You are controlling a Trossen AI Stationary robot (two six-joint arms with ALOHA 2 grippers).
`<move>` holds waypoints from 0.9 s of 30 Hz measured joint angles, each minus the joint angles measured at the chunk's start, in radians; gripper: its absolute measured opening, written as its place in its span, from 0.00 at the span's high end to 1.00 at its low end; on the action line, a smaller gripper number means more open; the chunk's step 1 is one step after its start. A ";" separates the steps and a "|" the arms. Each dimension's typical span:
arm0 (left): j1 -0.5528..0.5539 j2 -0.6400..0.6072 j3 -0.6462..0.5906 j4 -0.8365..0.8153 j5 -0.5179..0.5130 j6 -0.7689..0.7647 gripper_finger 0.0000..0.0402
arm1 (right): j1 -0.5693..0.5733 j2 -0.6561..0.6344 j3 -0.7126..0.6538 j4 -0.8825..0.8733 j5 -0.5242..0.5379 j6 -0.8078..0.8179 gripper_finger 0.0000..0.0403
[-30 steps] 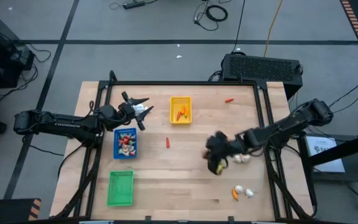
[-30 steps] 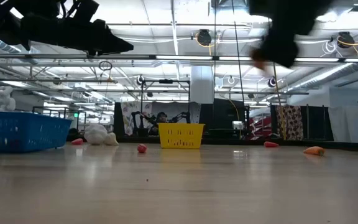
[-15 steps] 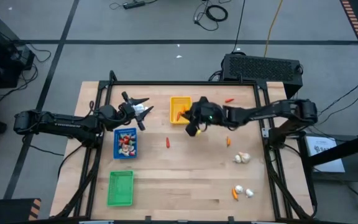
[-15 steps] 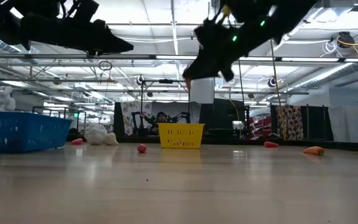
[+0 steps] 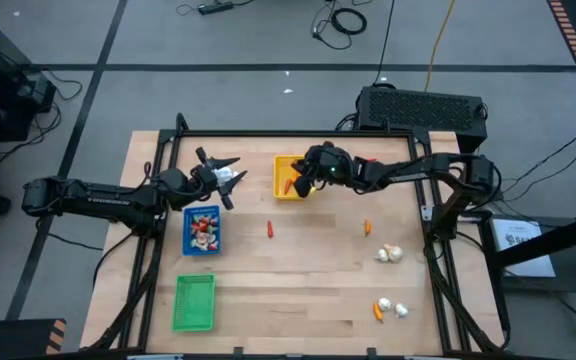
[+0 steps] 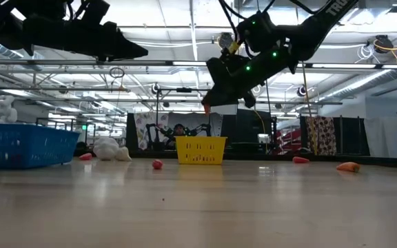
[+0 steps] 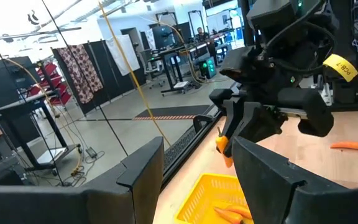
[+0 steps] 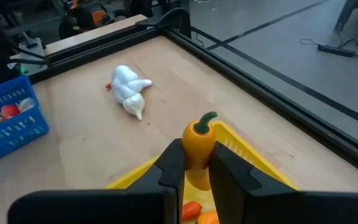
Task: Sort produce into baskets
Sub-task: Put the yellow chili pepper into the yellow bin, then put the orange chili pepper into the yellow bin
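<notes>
Your right gripper point(image 8: 196, 163) hangs above the yellow tray point(image 5: 290, 176), clenched on a small orange pepper point(image 8: 197, 144) with a green stem. That tray sits toward the far edge of the pale wooden table point(image 5: 298, 290) and already holds orange pieces. The blue tray point(image 5: 202, 228), nearer you and left of the yellow one, holds red-and-white bits; the green tray point(image 5: 194, 302) lies nearer still. Right of the yellow tray, loose carrots and whitish bulbs point(image 5: 389, 254) dot the boards. Your left gripper point(image 5: 230, 178) waits between blue and yellow trays, fingers parted, empty. Beyond the yellow tray you see grey floor, cables and workshop racks.
</notes>
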State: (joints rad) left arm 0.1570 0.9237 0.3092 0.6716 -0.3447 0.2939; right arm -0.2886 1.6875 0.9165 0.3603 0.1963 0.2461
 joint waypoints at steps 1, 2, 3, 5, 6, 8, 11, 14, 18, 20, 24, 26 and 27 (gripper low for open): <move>0.000 0.000 0.000 0.000 0.000 0.000 0.51 | -0.001 0.000 0.000 0.002 -0.014 -0.002 0.87; 0.000 0.000 0.000 0.000 0.000 0.000 0.51 | -0.002 -0.001 0.000 0.004 -0.021 -0.002 0.87; 0.000 0.000 0.000 0.000 0.000 0.000 0.51 | -0.003 -0.001 0.000 0.004 -0.023 -0.003 0.87; 0.000 0.000 0.000 0.000 0.000 0.000 0.51 | -0.003 -0.001 0.000 0.002 -0.031 -0.003 0.87; 0.000 0.000 0.000 0.000 0.000 0.000 0.51 | -0.003 -0.001 0.000 0.003 -0.048 -0.003 0.87; 0.000 0.000 0.000 0.000 0.000 0.000 0.51 | -0.006 -0.001 0.000 0.003 -0.083 -0.004 0.87; 0.000 0.000 0.000 0.000 0.000 0.000 0.51 | -0.007 -0.001 0.000 0.002 -0.127 -0.007 0.84; 0.000 0.000 0.000 0.000 0.000 0.000 0.51 | -0.007 -0.001 0.000 0.002 -0.127 -0.007 0.77; 0.000 0.000 0.000 0.000 0.000 0.000 0.51 | -0.009 -0.001 0.000 0.003 -0.123 -0.003 0.69; 0.000 0.000 0.000 0.000 0.000 0.000 0.51 | -0.012 -0.001 0.000 0.002 -0.122 -0.003 0.66; 0.000 0.000 0.000 0.000 0.000 0.000 0.51 | -0.022 -0.012 0.000 -0.004 -0.119 -0.019 0.63; 0.000 0.000 0.000 -0.002 0.000 0.000 0.51 | -0.031 -0.036 0.000 -0.011 -0.119 -0.029 0.62; 0.000 0.000 0.000 -0.006 0.000 0.000 0.51 | -0.037 -0.053 0.000 -0.027 -0.119 -0.031 0.62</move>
State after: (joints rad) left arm 0.1570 0.9234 0.3092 0.6660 -0.3447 0.2943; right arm -0.3256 1.6342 0.9165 0.3331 0.0768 0.2153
